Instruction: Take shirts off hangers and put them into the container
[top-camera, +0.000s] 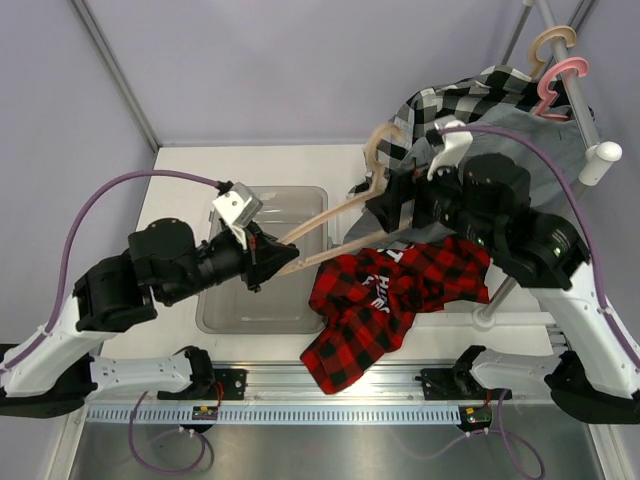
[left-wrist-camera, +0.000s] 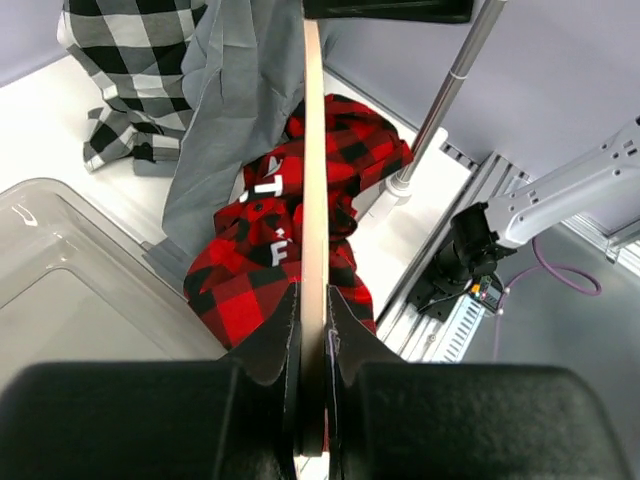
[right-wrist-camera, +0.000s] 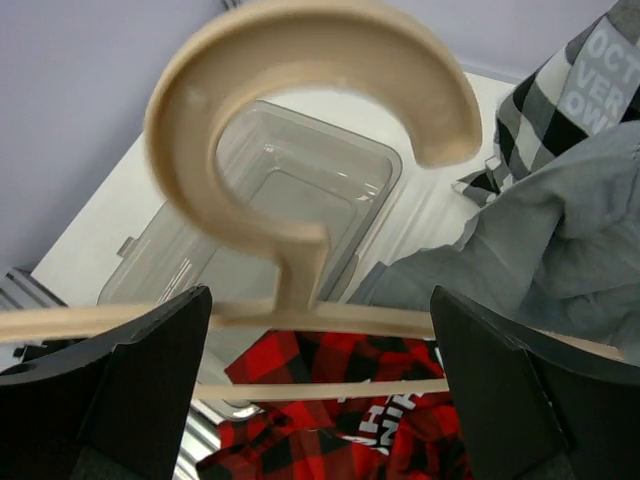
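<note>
A tan hanger (top-camera: 378, 148) is held out level over the table, bare of cloth. My left gripper (top-camera: 285, 262) is shut on one arm tip of this hanger (left-wrist-camera: 313, 180), high above the container (top-camera: 290, 200). My right gripper (top-camera: 385, 205) stands wide open around the hanger's neck, under its hook (right-wrist-camera: 300, 100), without clamping it. The red-and-black plaid shirt (top-camera: 390, 300) lies crumpled on the table to the right of the container, under the hanger. The grey shirt (top-camera: 520, 135) and the checked shirt (top-camera: 470, 95) hang on the rack at the back right.
A tan hanger (top-camera: 550, 40) and a pink hanger (top-camera: 560, 85) hook over the slanted rack pole (top-camera: 590, 140). A rack upright (left-wrist-camera: 440, 100) stands just right of the plaid shirt (left-wrist-camera: 250, 290), whose lower part drapes over the table's front edge.
</note>
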